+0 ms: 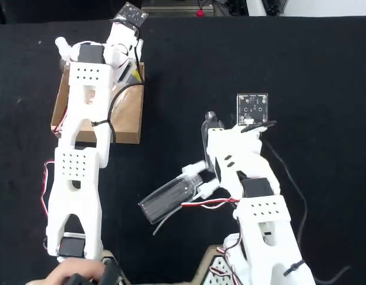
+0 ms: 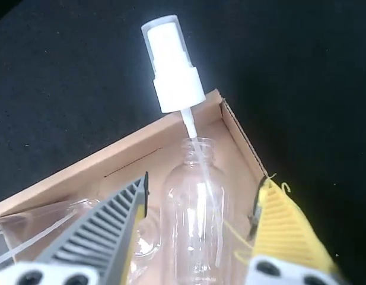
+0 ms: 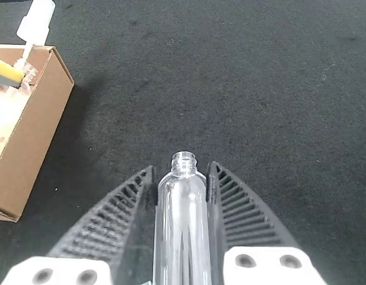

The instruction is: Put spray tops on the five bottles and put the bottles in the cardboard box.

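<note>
Cardboard box (image 1: 126, 119) sits far left on the desk (image 1: 289, 59), under the left arm. Inside it, one bottle (image 2: 197, 225) lies between the left hand's (image 2: 203, 180) parted fingers, with the spray top (image 2: 171, 65) raised above its neck, tube reaching in. Well right, mid-desk, the right hand (image 3: 181, 169) clamps a second bottle (image 3: 181, 202). A third bottle (image 1: 168, 200) lies just left of the right arm.

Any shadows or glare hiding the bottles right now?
Right wrist view: the cardboard box casts a shadow on the black cloth beside it; the clear bottle in the right hand carries thin bright streaks, yet its open neck is plain. Left wrist view: bright glare on the spray top and glints on the bottle; the tube of the spray top shows through the bottle in the box.
</note>
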Tool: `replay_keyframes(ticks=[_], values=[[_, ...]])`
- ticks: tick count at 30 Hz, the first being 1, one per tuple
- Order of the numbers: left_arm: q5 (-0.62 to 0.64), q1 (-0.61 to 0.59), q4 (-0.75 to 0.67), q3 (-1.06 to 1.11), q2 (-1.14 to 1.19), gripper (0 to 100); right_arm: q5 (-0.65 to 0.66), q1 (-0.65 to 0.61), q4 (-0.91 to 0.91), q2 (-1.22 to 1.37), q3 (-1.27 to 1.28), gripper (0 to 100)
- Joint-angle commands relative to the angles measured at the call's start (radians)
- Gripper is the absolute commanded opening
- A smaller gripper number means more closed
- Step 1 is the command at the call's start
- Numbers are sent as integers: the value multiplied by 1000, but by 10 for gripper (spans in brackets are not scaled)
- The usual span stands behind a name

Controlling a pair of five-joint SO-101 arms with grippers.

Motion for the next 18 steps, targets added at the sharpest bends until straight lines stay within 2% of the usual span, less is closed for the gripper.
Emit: replay_keyframes(ticks=[1, 7, 18], values=[[-31, -12, 5, -58, -15, 296, 2, 18, -28, -33, -67, 141], [-100, -13, 5, 4, 0, 296, 2, 18, -28, -33, -67, 141], [-106, -24, -3, 10, 23, 296, 2, 18, -28, -33, -67, 141]])
